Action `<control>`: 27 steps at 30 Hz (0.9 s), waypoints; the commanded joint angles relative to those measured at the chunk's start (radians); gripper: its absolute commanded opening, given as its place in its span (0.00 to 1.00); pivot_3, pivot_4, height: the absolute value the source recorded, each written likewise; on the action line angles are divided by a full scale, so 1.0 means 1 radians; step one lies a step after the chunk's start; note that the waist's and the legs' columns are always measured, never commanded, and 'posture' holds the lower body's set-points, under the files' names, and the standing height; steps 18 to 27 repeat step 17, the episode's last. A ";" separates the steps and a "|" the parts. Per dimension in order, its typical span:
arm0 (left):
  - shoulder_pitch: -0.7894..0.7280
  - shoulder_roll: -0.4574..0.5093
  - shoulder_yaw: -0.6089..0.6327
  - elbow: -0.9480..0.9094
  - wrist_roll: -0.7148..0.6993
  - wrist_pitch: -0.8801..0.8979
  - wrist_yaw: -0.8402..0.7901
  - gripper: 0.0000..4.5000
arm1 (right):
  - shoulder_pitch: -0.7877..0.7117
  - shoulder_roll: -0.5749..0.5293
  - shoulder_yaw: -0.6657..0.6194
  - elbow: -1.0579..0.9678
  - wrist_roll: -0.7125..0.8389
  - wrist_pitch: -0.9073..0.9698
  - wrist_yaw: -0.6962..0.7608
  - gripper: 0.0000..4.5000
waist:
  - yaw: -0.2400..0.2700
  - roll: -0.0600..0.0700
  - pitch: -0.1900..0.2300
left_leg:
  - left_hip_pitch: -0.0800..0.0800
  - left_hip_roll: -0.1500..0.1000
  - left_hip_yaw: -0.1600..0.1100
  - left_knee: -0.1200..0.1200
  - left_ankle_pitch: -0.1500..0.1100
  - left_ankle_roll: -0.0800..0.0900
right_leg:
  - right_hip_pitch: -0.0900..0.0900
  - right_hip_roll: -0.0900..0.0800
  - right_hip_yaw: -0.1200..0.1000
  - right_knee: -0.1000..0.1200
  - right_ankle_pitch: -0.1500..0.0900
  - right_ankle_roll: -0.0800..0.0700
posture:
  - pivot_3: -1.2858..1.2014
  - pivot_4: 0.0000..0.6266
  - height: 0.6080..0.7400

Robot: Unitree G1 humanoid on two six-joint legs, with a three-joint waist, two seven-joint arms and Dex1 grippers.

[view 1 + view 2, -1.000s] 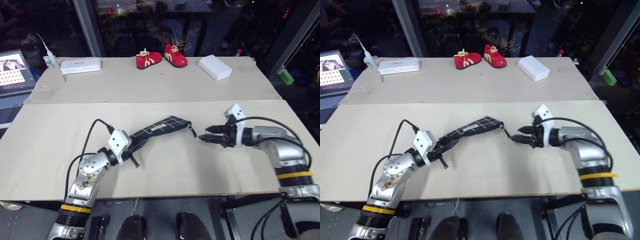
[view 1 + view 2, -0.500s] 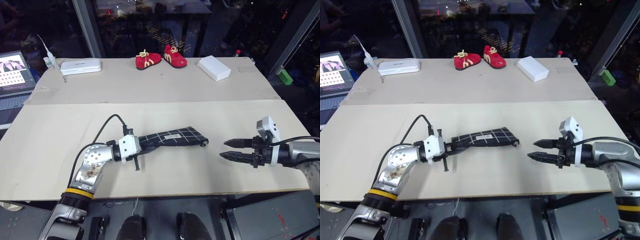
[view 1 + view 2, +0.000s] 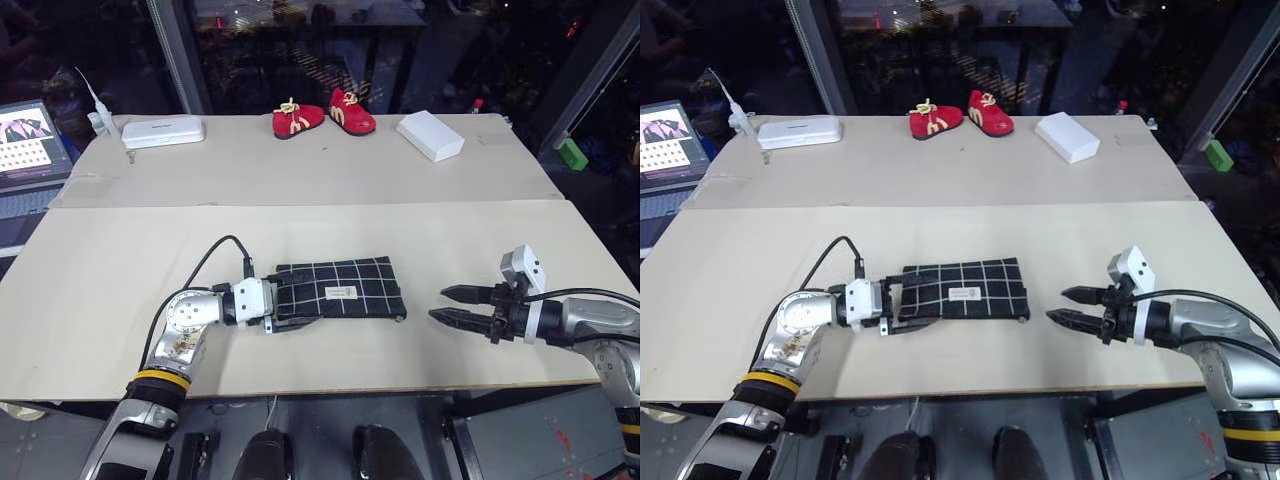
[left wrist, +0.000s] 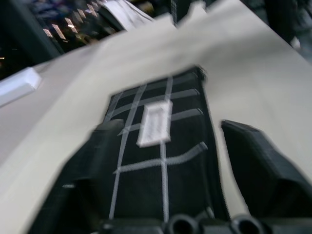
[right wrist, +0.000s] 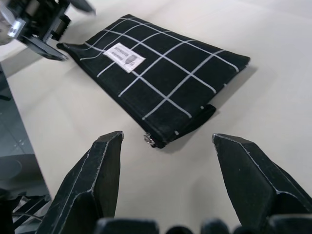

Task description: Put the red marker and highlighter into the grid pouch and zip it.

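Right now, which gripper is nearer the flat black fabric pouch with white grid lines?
Left. The left gripper is at the black grid pouch, open fingers straddling its end. The right gripper, open, sits off the opposite end with bare table between.

Beige table [image 3: 300,170] made of two panels joined by a seam running from 9 to 3 o'clock. At 12 o'clock on the far panel, a pair of small red shoes [image 3: 323,115] with yellow laces, side by side. At 1 o'clock, a white box [image 3: 430,135] set at an angle. At 11 o'clock, a flat white case [image 3: 163,131]. At 10 o'clock, off the table's edge, a lit laptop screen [image 3: 30,140]. Beyond the 2 o'clock corner, a small green object [image 3: 572,152].
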 commanded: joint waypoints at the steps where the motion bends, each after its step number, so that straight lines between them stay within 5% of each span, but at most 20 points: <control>1: 0.084 0.046 0.094 -0.280 -0.178 0.378 0.170 0.95 | -0.045 -0.013 -0.008 0.056 -0.019 -0.046 0.010 0.73 | -0.005 0.000 0.000 | 0.000 0.000 0.000 0.000 0.000 0.000 | 0.000 0.000 0.000 0.000 0.000 0.000 | 0.52 0.24 1.00; 3: 0.143 0.090 0.172 -0.395 -0.265 0.634 0.317 0.95 | -0.075 -0.017 -0.006 0.125 -0.041 -0.075 0.016 0.73 | -0.012 0.000 0.000 | 0.001 0.001 -0.001 0.000 0.000 0.000 | 0.000 0.000 0.000 0.001 0.000 0.000 | 0.52 0.24 1.00; 6: 0.232 0.118 0.304 -0.469 -0.351 0.789 0.435 0.95 | -0.115 0.005 -0.009 0.223 -0.069 -0.134 0.005 0.73 | -0.017 0.000 0.000 | 0.002 0.001 -0.002 0.000 0.000 0.000 | 0.000 0.000 0.001 0.003 -0.001 0.001 | 0.52 0.24 1.00; 17: 0.403 0.039 0.507 -0.515 -0.285 0.723 0.637 0.95 | -0.231 0.168 0.026 0.386 -0.107 -0.187 -0.060 0.73 | -0.006 -0.001 0.000 | 0.003 -0.001 0.001 0.000 0.000 -0.001 | 0.001 -0.001 0.001 0.004 -0.001 -0.001 | 0.52 0.24 1.00; 27: 0.403 0.039 0.507 -0.515 -0.285 0.723 0.637 0.95 | -0.231 0.168 0.026 0.386 -0.107 -0.187 -0.060 0.73 | -0.006 -0.001 0.000 | 0.003 -0.001 0.001 0.000 0.000 -0.001 | 0.001 -0.001 0.001 0.004 -0.001 -0.001 | 0.52 0.24 1.00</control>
